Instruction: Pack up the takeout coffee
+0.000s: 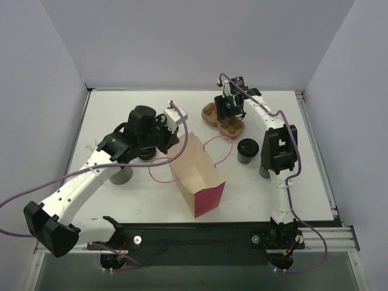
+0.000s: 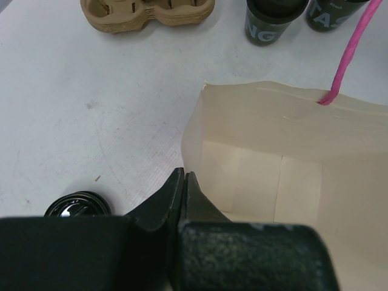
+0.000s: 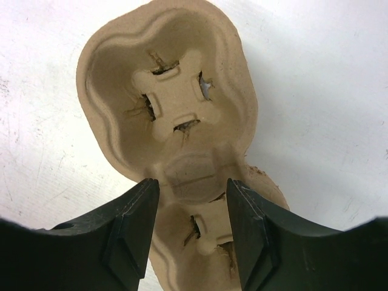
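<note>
1. From the top view, you have the paper bag point(image 1: 197, 173) in the middle of the desk point(image 1: 121, 109), with its pink handle point(image 1: 221, 148) looped out to the right. The left end effector point(image 1: 177, 126) sits at the bag's far left corner. The right end effector point(image 1: 226, 111) hangs over the brown cup carrier point(image 1: 233, 126) at the far right. The takeout coffee point(image 1: 247, 150) stands on the desk just right of the bag and near the carrier, outside both. A pale grey cup point(image 1: 123, 176) stands partly under your left arm.

2. In the left wrist view, your left end effector point(image 2: 183, 176) has its fingers pressed together, and the edge of the bag's open mouth runs straight into their tips, so it is pinching the paper. Beyond the bag, the takeout coffee point(image 2: 267, 24) stands beside a second dark cup point(image 2: 330, 15). Both cup tops are cut off by the frame.

3. In the right wrist view, your right end effector point(image 3: 191, 182) is spread, with one finger on either side of the carrier's narrow waist. You cannot tell from here whether the fingers touch it. The well ahead holds no cup.
</note>
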Robot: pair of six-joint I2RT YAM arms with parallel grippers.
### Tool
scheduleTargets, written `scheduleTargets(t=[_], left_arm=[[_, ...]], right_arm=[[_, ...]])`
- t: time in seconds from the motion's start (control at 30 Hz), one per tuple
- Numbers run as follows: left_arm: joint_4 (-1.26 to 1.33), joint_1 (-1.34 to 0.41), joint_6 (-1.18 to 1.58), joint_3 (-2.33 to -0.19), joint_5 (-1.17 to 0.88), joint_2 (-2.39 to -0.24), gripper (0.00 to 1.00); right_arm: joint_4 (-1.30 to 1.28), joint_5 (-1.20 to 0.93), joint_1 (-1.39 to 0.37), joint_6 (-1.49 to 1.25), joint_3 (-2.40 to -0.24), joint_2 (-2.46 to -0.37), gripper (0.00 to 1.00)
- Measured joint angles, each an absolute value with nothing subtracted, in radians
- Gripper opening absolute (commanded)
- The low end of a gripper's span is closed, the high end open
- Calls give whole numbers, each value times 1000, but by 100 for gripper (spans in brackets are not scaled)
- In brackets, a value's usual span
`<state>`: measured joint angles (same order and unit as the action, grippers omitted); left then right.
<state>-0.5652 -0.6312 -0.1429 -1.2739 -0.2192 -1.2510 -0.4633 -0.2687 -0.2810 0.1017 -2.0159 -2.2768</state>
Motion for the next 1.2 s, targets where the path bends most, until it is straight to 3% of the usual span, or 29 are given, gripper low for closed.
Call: scheduleTargets(t=[0.6, 0.93, 1.2], left_arm=[[-565, -631, -143, -1274, -216, -1251, 0], [-565, -631, -143, -1274, -214, -1251, 0], [-563, -631, -134, -1274, -208, -1256, 16]], right_arm=[[-459, -242, -296, 112, -2035, -2304, 46], [-458, -236, -296, 128, -2035, -2305, 32], [-458, -236, -296, 132, -2037, -2304, 30]])
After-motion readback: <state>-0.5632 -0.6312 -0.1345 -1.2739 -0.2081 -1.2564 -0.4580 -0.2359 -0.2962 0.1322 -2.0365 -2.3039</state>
